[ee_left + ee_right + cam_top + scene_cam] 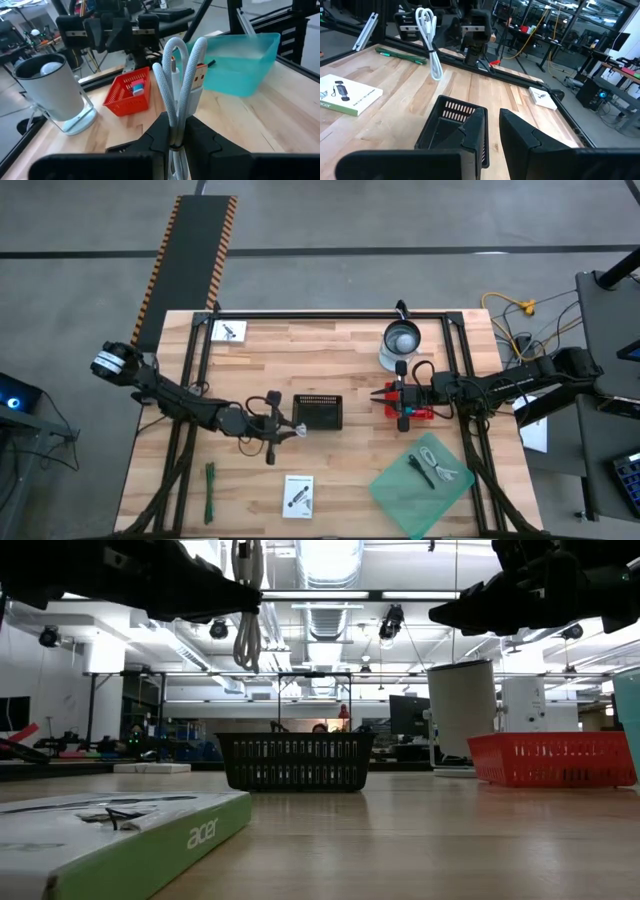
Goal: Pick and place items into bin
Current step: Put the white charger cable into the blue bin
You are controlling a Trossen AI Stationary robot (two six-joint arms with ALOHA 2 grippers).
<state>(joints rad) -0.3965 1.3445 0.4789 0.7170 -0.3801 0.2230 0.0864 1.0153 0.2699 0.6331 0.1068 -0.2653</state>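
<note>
Just left of the black basket [318,411], the left gripper [287,429] hangs above the wooden table [330,360] — its fingers pinched tight on a folded white cable [181,75], whose loops and orange-tipped plug (seen from the left wrist) stick out past the fingertips. On the basket's other side the right gripper [381,394] hovers over the red bin [418,402] — fingers nearly together, nothing between them.

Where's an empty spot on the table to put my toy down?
Bare wood lies between the white card and the white cup, and between the acer box and the teal bin. The middle is crowded around the black basket and red basket.
</note>
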